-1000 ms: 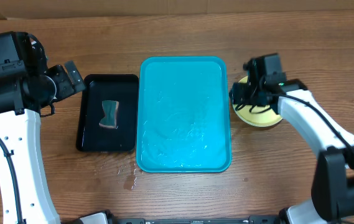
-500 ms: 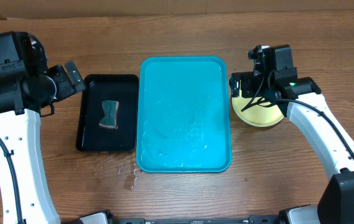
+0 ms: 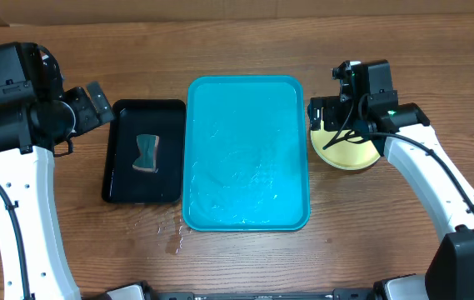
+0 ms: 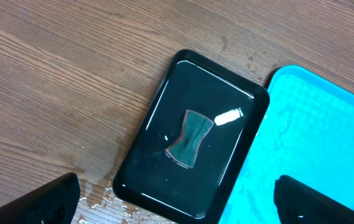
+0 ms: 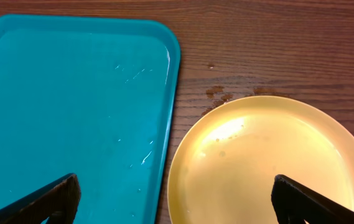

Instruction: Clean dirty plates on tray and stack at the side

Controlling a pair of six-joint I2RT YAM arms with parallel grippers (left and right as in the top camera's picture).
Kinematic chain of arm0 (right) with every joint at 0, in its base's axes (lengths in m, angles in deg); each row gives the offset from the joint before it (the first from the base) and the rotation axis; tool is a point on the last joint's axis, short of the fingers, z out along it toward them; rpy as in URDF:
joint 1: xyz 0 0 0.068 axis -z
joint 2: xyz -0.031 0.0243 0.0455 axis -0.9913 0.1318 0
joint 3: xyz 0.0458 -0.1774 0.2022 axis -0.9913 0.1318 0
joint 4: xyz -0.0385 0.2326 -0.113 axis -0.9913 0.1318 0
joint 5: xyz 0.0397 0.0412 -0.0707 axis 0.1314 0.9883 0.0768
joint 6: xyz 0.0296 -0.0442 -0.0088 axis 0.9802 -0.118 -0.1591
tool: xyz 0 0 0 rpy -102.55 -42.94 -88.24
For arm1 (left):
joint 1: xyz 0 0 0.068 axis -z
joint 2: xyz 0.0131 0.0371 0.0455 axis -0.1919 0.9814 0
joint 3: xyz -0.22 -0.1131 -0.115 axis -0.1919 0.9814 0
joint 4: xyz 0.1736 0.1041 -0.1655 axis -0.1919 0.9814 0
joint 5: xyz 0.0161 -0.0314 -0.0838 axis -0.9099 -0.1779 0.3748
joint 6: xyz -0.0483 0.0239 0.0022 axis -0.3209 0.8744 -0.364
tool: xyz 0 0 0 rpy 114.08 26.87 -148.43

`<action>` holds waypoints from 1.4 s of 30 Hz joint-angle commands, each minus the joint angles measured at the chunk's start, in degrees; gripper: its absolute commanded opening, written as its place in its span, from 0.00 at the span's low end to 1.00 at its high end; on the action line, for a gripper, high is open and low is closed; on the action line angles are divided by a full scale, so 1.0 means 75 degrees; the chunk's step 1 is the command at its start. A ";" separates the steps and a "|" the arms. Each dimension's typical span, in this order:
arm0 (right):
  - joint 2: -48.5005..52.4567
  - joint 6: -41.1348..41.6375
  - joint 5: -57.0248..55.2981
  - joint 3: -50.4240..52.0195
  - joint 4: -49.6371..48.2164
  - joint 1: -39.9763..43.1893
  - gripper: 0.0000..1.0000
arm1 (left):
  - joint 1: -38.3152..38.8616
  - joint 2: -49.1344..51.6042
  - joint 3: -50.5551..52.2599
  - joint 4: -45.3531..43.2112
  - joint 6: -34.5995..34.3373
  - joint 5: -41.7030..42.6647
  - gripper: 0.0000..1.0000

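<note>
The pale yellow plate [image 5: 270, 162] sits on the tabletop [image 3: 370, 242] just right of the bare tray [image 3: 245, 167], directly beneath the wide-open, empty jaws of the right arm [image 3: 420, 162], far nearer than the left arm [image 3: 20, 183], whose open jaws hang above the black tray [image 4: 158, 155].

Top-down overhead, near wrists, shared tray [image 3: 247, 154]

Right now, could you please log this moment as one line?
left gripper: open, by black tray | right gripper: open, above yellow plate | blue tray: no plates, wet | sponge: in black tray
</note>
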 commanded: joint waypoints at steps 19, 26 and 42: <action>-0.0035 -0.0029 -0.0076 -0.0087 -0.0026 0.0006 1.00 | 0.0003 0.0000 -0.0096 -0.0012 -0.0099 0.0052 1.00; -0.0099 -0.0029 -0.0073 -0.0085 -0.0026 0.0003 1.00 | 0.0003 0.0000 -0.0096 -0.0012 -0.0099 0.0052 1.00; -0.2366 -0.0029 -0.0076 -0.0082 -0.0026 0.0000 1.00 | 0.0003 0.0000 -0.0096 -0.0012 -0.0099 0.0052 1.00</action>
